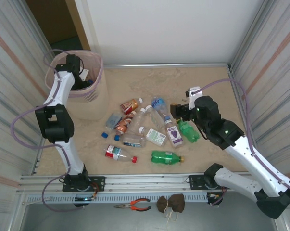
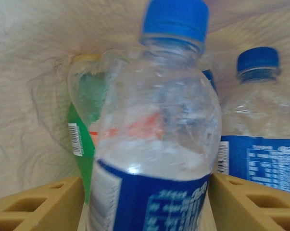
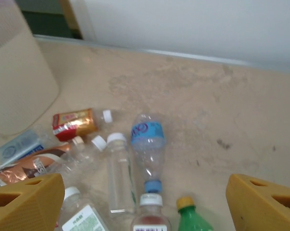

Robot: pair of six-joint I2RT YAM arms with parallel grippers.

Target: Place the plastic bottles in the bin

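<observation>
Left claw reaches into the bin; up close, it lets go of a blue-capped bottle. Right claw hangs spread.

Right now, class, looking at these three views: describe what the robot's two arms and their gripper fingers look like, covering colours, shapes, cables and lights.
The left arm and right arm share white tubular links, bulky black joint housings and a looping lavender cable. Small green lights glow on the right arm's black housings. The fingers are mustard-yellow blocks with rectangular recesses.
</observation>
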